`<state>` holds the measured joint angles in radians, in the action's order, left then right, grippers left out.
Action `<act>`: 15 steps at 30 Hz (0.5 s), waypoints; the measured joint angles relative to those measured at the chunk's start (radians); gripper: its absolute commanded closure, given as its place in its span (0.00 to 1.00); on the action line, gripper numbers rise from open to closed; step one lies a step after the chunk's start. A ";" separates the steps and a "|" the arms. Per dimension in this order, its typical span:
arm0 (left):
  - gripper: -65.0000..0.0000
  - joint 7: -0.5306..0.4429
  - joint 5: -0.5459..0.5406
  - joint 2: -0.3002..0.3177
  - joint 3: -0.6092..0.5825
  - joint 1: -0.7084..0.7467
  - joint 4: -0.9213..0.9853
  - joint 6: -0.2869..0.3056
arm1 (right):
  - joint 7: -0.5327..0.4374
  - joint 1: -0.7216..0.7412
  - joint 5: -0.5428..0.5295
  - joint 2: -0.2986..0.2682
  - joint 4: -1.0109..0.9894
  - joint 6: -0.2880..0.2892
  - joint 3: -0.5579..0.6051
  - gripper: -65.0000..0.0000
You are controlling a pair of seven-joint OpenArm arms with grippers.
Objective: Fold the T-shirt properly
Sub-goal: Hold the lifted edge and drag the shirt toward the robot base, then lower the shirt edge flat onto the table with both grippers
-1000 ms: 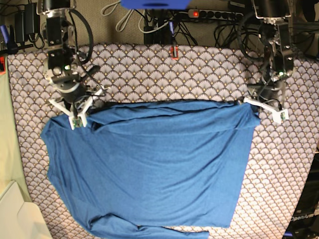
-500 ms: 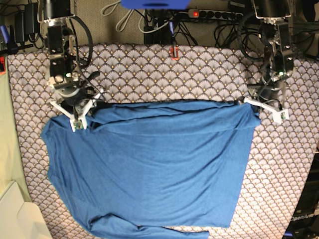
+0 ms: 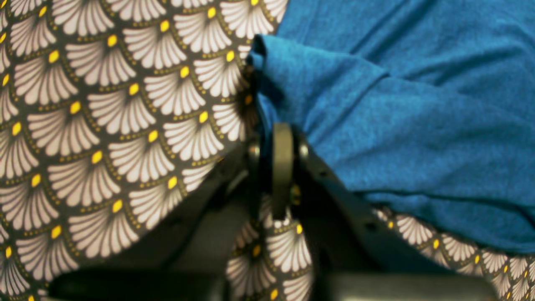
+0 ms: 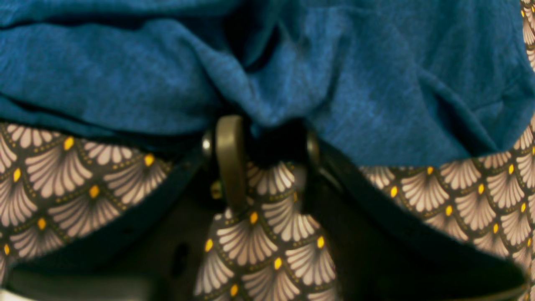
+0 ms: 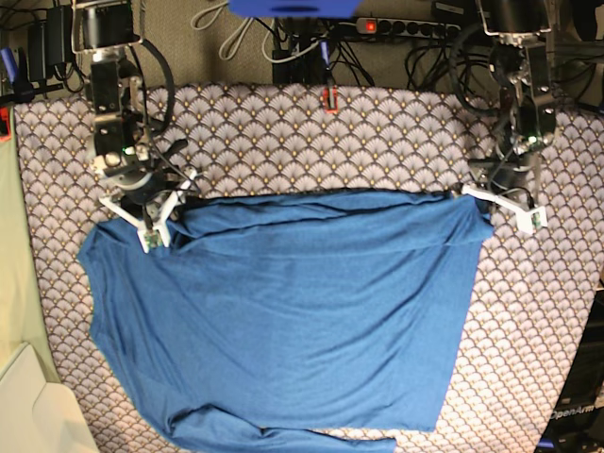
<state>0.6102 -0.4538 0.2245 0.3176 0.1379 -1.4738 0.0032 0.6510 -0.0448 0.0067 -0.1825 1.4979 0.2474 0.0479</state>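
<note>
The T-shirt (image 5: pixel 283 321) lies spread wide over the patterned table cover (image 5: pixel 311 132), its far folded edge running from one of my grippers to the other and the bulk of the cloth reaching away from both toward the near side of the table. I judge this the first big fold, with that long edge lying still while my grippers take hold of it.

My left gripper (image 5: pixel 502 206) sits at its end of that edge, jaws pressed together on a corner of the blue knit (image 3: pixel 317 83), which bunches up just ahead of the fingers. My right gripper (image 5: pixel 143 219) is at the opposite end; its jaws stand apart, the cloth (image 4: pixel 267 83) draped just past the tips and the patterned cover showing between them (nothing pinched there that I can see).

Next, I think, the right must close on the cloth at its end while the left keeps its hold.
</note>
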 measured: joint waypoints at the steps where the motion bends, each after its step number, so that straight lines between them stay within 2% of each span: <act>1: 0.99 0.000 0.000 0.000 0.000 0.000 0.000 0.000 | 0.000 0.000 0.000 0.001 0.000 0.004 0.000 0.95; 2: 0.99 0.000 0.000 0.000 0.000 0.000 0.000 0.000 | 0.001 0.000 -0.007 0.001 0.000 0.011 0.001 1.00; 11: 0.99 0.007 -0.001 0.001 0.000 0.001 -0.001 0.000 | 0.008 -0.060 0.005 -0.001 0.061 0.011 0.000 1.00; 15: 0.99 0.014 -0.003 0.038 -0.002 0.014 -0.039 0.000 | 0.037 -0.104 0.000 -0.023 0.132 0.016 0.002 1.00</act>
<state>0.6239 -0.4568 0.2623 0.3153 0.1524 -1.5127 0.0029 0.6880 -0.1490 0.0071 -0.2050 1.6302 0.2638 0.0498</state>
